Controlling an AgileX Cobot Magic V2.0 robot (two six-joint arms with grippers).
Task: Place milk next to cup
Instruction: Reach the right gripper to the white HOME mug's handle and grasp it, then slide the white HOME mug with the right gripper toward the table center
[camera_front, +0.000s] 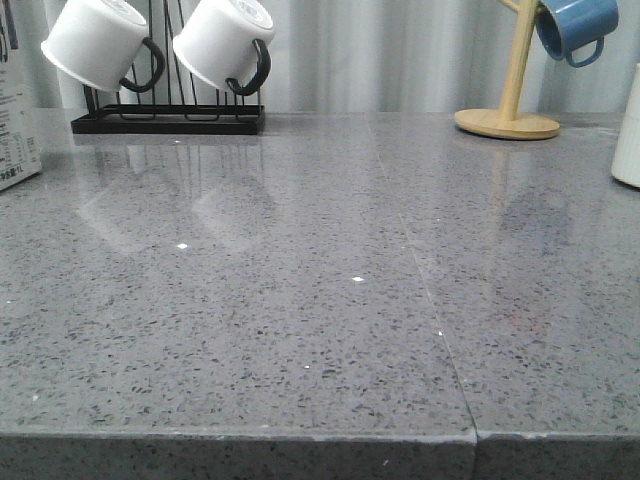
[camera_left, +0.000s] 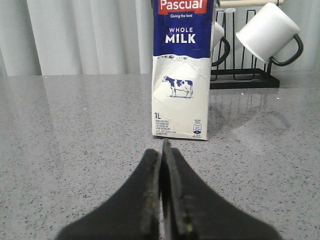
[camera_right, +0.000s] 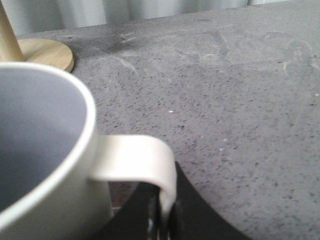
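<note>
**A:** Milk (camera_front: 17, 110): where do you see it from the front?

**B:** At the far left edge of the table (camera_front: 320, 300), mostly cut off; only a strip of its printed side shows. Behind it to the right stands a black rack (camera_front: 168, 118) with two white mugs (camera_front: 100, 42) hung tilted on it. At the far right edge I see a sliver of the cup (camera_front: 628, 125), and behind it a wooden stand (camera_front: 508, 122) with a blue mug (camera_front: 575, 27) hanging from it. Milk and cup are well apart, at opposite ends. Neither of my grippers shows in this view.

**A:** And the left wrist?

**B:** The milk (camera_left: 181, 70) stands upright on the table straight ahead of my left gripper (camera_left: 164, 150), apart from it, its cow face toward me. The rack (camera_left: 245, 80) is behind it, one white mug (camera_left: 267, 32) plain to see. My left jaws are pressed together, with nothing between them.

**A:** Right wrist?

**B:** The cup (camera_right: 45, 150) fills the near side, open mouth up. Its handle (camera_right: 142, 162) runs down between my right gripper (camera_right: 162, 220) fingers, and the jaws are clamped on it. The wooden stand's base (camera_right: 45, 52) sits on the table beyond the cup.
</note>
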